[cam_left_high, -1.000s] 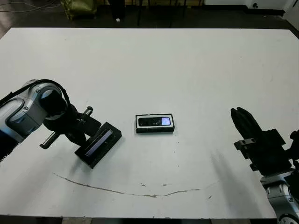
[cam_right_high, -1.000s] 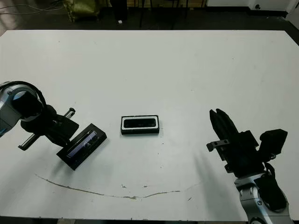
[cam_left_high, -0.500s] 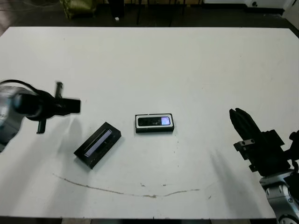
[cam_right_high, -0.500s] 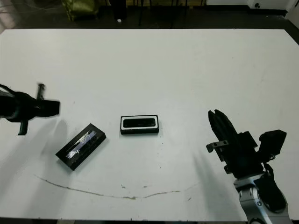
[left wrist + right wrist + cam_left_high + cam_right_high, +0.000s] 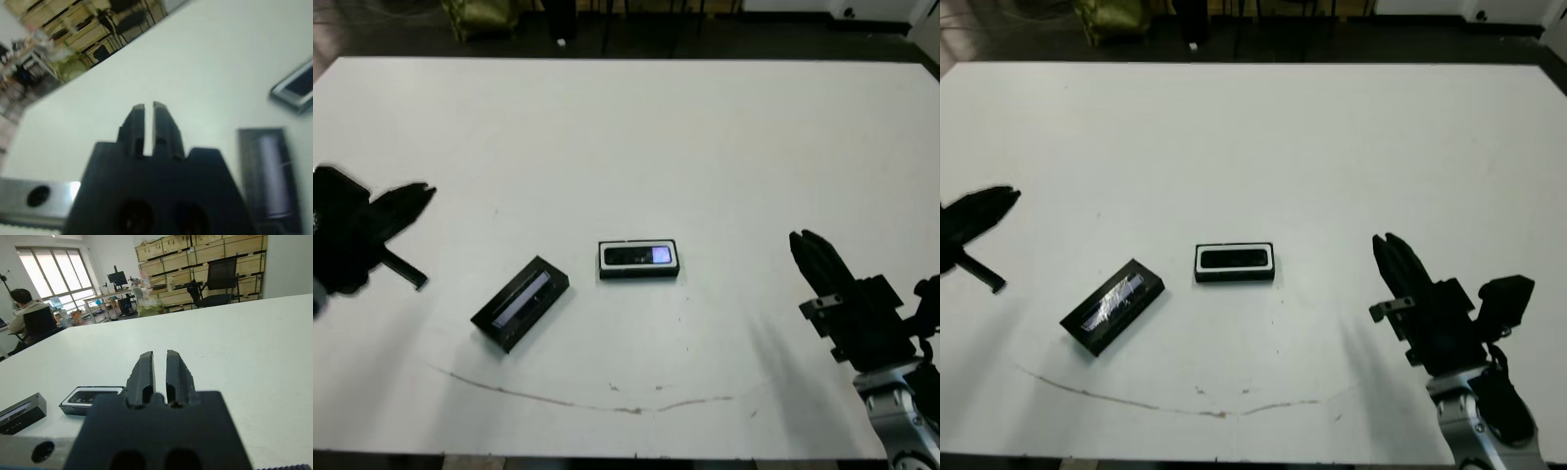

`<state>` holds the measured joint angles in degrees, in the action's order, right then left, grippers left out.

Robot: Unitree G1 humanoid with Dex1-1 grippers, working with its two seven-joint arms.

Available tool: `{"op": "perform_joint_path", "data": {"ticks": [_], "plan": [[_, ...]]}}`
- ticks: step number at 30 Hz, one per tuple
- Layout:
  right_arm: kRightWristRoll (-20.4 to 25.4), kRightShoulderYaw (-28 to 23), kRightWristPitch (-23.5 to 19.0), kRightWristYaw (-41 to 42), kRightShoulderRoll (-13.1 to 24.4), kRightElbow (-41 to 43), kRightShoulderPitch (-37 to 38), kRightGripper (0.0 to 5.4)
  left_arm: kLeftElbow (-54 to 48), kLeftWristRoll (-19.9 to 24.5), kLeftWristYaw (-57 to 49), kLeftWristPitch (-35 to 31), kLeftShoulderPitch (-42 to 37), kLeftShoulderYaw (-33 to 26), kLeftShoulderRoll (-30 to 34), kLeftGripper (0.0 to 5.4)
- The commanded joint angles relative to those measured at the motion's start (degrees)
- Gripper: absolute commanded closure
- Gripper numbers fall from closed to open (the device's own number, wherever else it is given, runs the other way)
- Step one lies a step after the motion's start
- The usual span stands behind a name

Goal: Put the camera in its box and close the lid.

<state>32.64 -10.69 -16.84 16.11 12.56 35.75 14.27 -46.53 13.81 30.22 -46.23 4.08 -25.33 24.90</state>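
Black against the white table [image 5: 705, 127], the camera [image 5: 640, 256] already sits in its box [image 5: 639, 271] at the centre, long axis running left to right. What remains is the lid [image 5: 520, 304], lying just left of the box and slightly nearer us, its long axis angled from near-left to far-right. Our left gripper [image 5: 411, 199] is well off to the lid's far left, fingers nearly together and empty. A second ago it was right at the lid; it has since pulled away. Our right gripper [image 5: 810, 255] also holds nothing, fingers close together, well right of the box. We judge the left arm nearer the lid.
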Motion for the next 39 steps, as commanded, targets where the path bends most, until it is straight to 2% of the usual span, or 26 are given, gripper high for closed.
{"op": "perform_joint_path", "data": {"ticks": [1,7,12,18,23,29,34,39], "plan": [[0.82,-0.03,-0.84,0.35,0.29,-0.76,0.94,5.4,-5.61,2.87,-3.11,-2.18,4.32,-0.18,-3.01,4.13],[0.22,0.37,-1.15,-0.63,0.27,0.03,1.38,5.4,-10.99,4.2,-4.82,0.36,10.76,2.28,-2.54,2.69],[0.69,0.51,-1.08,-0.31,0.11,-0.33,1.45,5.4,-9.0,4.47,-4.27,3.92,13.63,5.11,-1.8,1.52],[0.59,0.93,-1.2,-0.67,0.12,0.18,1.74,5.4,-5.66,2.29,-2.53,8.22,15.14,9.07,2.8,0.1],[1.07,0.94,-1.42,-0.61,0.11,-0.05,1.74,5.4,-2.46,3.89,0.79,10.87,14.63,10.03,5.55,0.02],[0.79,0.95,-1.32,-0.33,0.47,-0.58,1.6,5.4,-0.96,5.98,3.31,9.96,14.07,10.74,8.88,0.02],[0.93,1.15,-1.05,-0.27,0.3,-0.11,1.56,5.4,0.86,12.03,3.28,5.4,13.23,10.24,8.55,0.02],[0.56,1.28,-1.96,-1.43,0.38,0.52,1.7,5.4,2.39,13.64,3.73,3.67,12.37,11.76,10.2,0.02]]}}
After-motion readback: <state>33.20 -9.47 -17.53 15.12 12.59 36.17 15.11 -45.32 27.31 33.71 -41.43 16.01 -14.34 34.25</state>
